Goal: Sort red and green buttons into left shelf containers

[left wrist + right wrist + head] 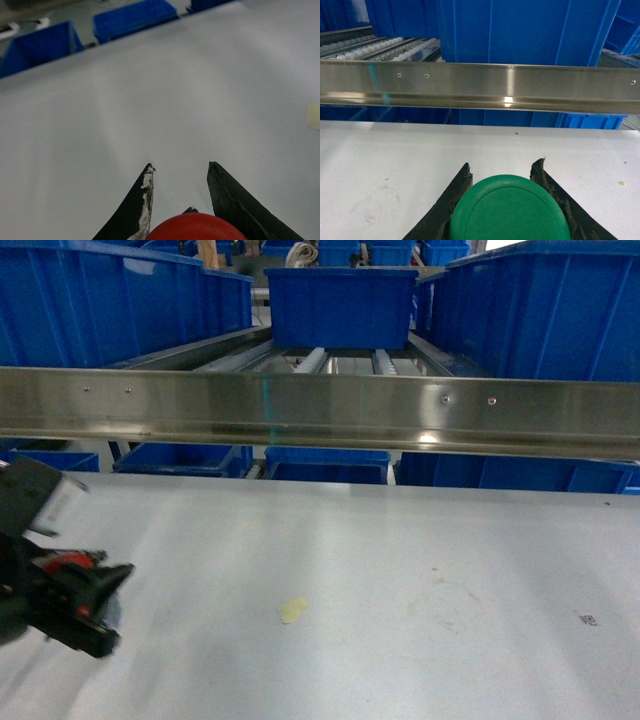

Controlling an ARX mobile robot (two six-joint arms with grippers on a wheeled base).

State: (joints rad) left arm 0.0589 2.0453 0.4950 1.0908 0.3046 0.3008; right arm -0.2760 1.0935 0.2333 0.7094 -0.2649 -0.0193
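My left gripper [115,608] hangs low over the grey table [420,550] at the front left, shut on the red button [65,562]. In the left wrist view the red mushroom cap [192,227] sits between the two black fingers of the left gripper [181,167]. The right gripper [502,165] is shut on the green button [510,210], whose round cap fills the gap between its fingers; it faces the shelf rail and is outside the head view. A large blue container [110,300] stands on the shelf's left side.
A steel rail [320,410] runs across the shelf front above the table's far edge, with rollers [345,360] behind it. Other blue tubs stand at centre [340,305] and right [540,310], more below [180,457]. A yellow scrap [294,610] lies on the table.
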